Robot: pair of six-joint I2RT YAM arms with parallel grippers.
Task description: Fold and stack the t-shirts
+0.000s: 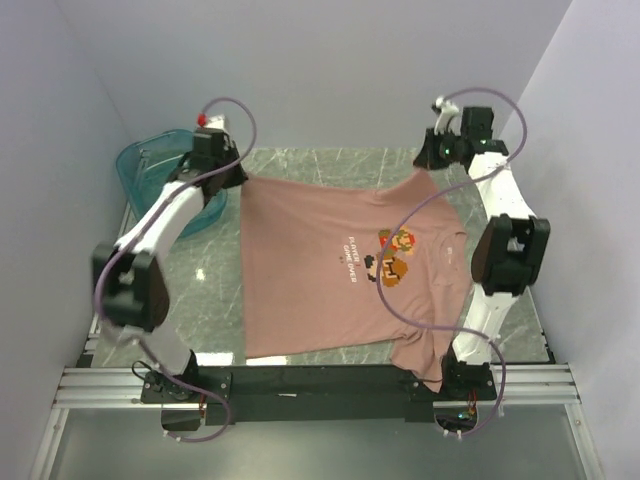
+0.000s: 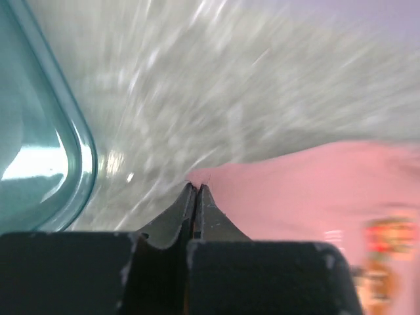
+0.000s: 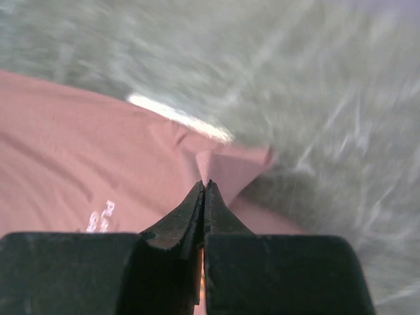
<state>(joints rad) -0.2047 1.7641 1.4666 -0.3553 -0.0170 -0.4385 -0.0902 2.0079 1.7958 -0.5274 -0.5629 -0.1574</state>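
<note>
The dusty-pink t-shirt [image 1: 310, 270] is spread with its far edge lifted off the marble table, chest graphic [image 1: 393, 256] up, collar end to the right. My left gripper [image 1: 236, 180] is shut on its far left hem corner. In the left wrist view the jaws [image 2: 195, 188] meet on the pink edge [image 2: 308, 190]. My right gripper [image 1: 431, 164] is shut on the far right sleeve area. In the right wrist view the jaws [image 3: 205, 186] pinch a raised fold of the cloth [image 3: 79, 151]. The near sleeve [image 1: 430, 360] hangs over the table's front edge by the right arm's base.
A translucent teal tub [image 1: 150, 168] stands at the far left corner, close beside my left gripper; its rim also shows in the left wrist view [image 2: 82, 141]. Walls close in the table on three sides. Bare marble [image 1: 200, 290] shows left of the shirt.
</note>
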